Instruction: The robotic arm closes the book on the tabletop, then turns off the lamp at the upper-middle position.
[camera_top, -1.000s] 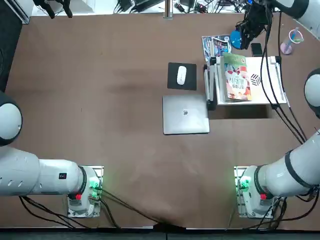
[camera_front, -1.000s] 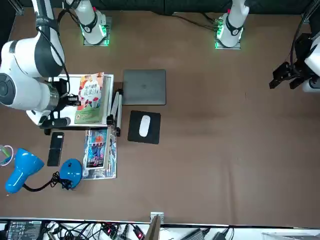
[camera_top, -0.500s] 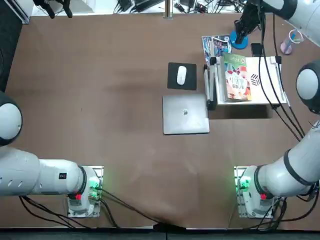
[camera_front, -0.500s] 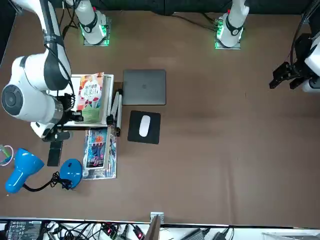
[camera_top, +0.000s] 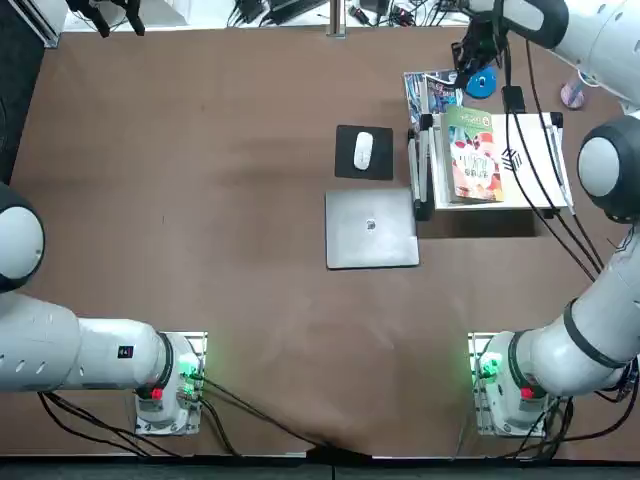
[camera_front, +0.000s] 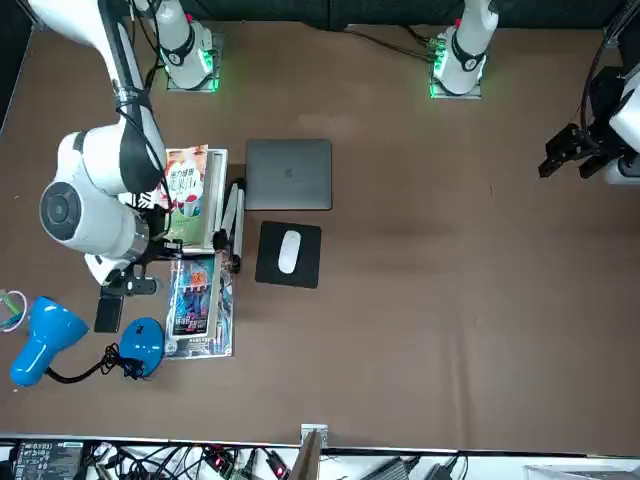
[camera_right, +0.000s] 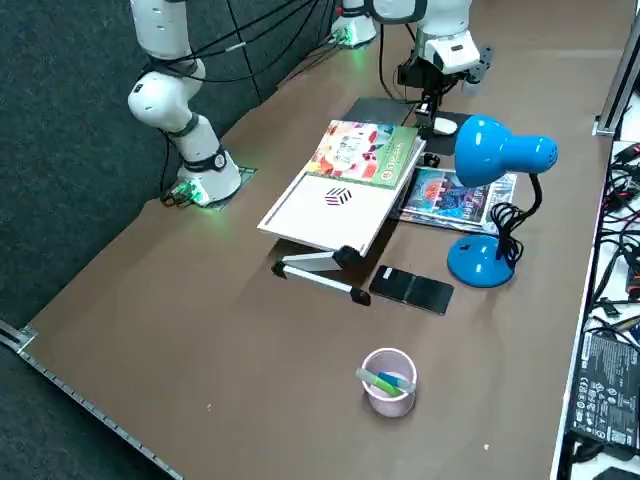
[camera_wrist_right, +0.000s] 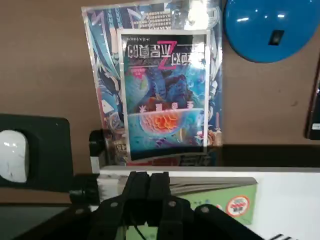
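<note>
Right gripper: The right gripper of the robotic arm hangs over the book's edge, its two fingers clenched together with nothing between them, a shape suited to pressing.
Book: The green-covered book lies cover up on the white stand, apparently closed; the arm should lift clear before travelling, lest it drag the cover.
Booklets: Glossy booklets lie just beyond the stand on the brown tabletop; a low pass could snag their loose plastic, so height matters here.
Lamp base: The blue base of the lamp sits beside the booklets, well within a short sideways move; approach from above, keeping the wrist off the arching stem.
Switch: A dark patch on the base, probably the switch, is the likely target. Centre over it, descend straight and press lightly, since an off-centre push could slide or tip the light base; then rise and check.
Lamp head: The blue head leans out over the table on the base's far side from the booklets, a knock hazard for the forearm. Whether its bulb is lit cannot be told.
</note>
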